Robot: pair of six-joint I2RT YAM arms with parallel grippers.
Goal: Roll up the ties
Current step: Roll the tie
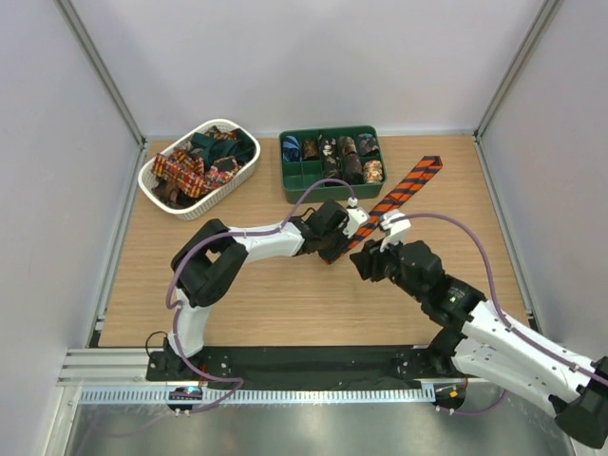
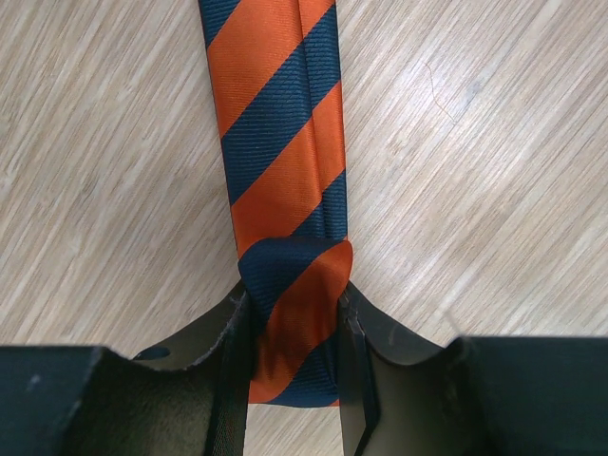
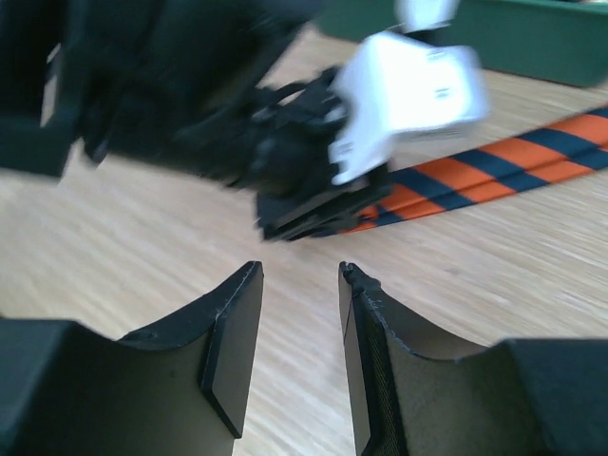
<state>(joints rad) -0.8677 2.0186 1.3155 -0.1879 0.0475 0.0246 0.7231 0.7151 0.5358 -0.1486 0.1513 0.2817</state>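
Plain white walls [image 1: 313, 57] enclose a light wood-grain table [image 1: 285, 294] under even light.

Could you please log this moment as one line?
left claw: shut on striped tie | right claw: open, empty | tie end: folded over

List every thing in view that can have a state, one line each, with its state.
striped tie, flat on the table, near end folded over and pinched.
left gripper, shut on the striped tie's folded end.
right gripper, open, empty, facing the left gripper.
green tray, several compartments hold rolled ties, some bare.
white basket, heaped with loose ties.
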